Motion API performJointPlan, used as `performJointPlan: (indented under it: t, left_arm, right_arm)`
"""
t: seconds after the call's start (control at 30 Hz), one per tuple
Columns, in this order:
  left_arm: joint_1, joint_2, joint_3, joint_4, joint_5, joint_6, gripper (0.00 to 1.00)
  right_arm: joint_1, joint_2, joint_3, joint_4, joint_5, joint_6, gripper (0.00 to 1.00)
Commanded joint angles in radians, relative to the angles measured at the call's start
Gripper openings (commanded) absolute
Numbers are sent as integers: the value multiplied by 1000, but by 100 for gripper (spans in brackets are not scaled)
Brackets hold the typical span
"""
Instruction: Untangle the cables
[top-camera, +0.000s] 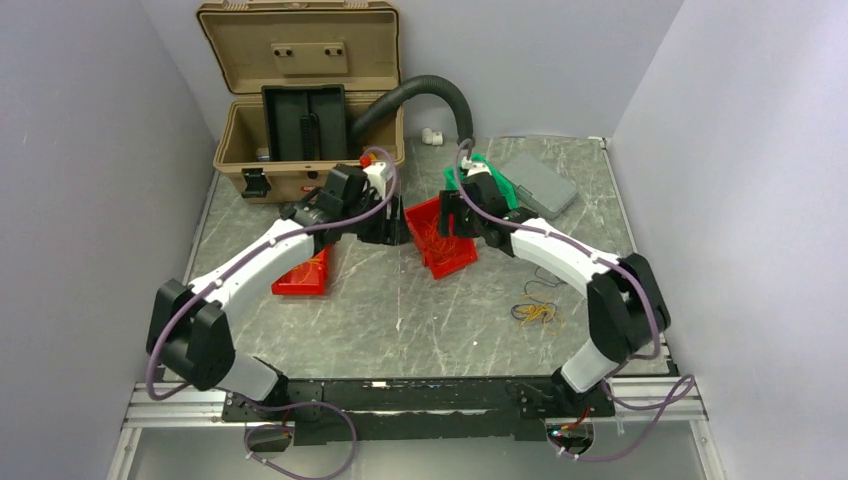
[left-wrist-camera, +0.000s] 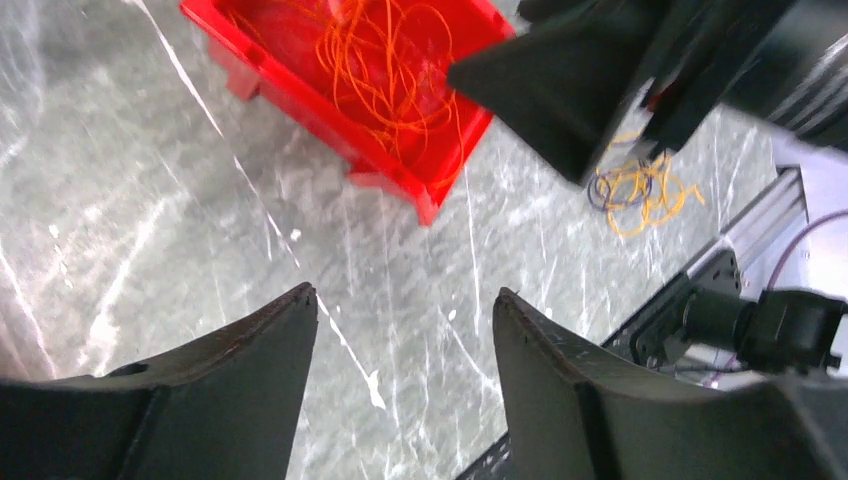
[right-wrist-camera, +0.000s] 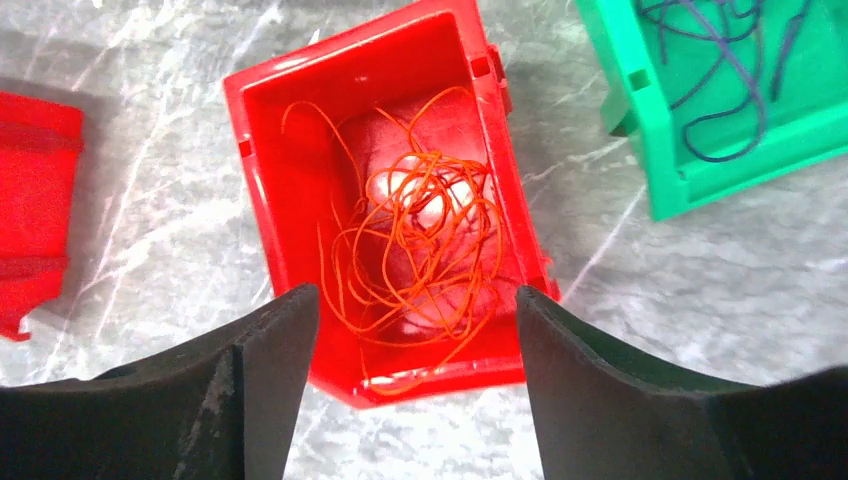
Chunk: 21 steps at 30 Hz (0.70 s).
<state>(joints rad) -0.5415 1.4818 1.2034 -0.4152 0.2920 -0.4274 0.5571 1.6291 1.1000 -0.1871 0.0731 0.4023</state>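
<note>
Orange cables (right-wrist-camera: 420, 240) lie in a loose tangle inside a red bin (right-wrist-camera: 270, 150); this bin is also in the top view (top-camera: 455, 258). My right gripper (right-wrist-camera: 415, 295) hangs open above the bin's near end, holding nothing. My left gripper (left-wrist-camera: 405, 300) is open over bare table just left of the same bin (left-wrist-camera: 300, 95), also holding nothing. A small tangle of yellow and dark cables (top-camera: 535, 312) lies on the table near the right arm and shows in the left wrist view (left-wrist-camera: 640, 190). Dark purple cables (right-wrist-camera: 730, 70) sit in a green bin (right-wrist-camera: 640, 150).
A second red bin (top-camera: 305, 272) with orange strands lies under the left arm. An open tan case (top-camera: 300, 110) with a black corrugated hose (top-camera: 420, 95) stands at the back left. A grey box (top-camera: 540, 185) lies at the back right.
</note>
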Motion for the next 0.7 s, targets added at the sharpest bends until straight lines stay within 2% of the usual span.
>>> performJointPlan:
  t: [0.0,0.27,0.33,0.37,0.53,0.67]
  left_arm:
    - [-1,-107,-89,60,76,28,71]
    - [-85,-211,-174,79,54,64,81]
    - [-99,-241,-206,104,55,66,97]
    - [-104,-258,-227,124,58,66,99]
    - [-118,-334,-330,210,63,49,99]
    - [-120,-381,-387,251,61,43,99]
  right_arm:
    - [1,-123,59,-167,73,35,80]
    - [-38,-403,-124,-396,195,202,94]
    - [-69,-479,-179,-468,206,253,98]
    - [-84,-513,-202,-507,217,280,99]
    - [-150,-663,-302,-659,219,379,100]
    - [-170,-750,-375,-706,196,465,95]
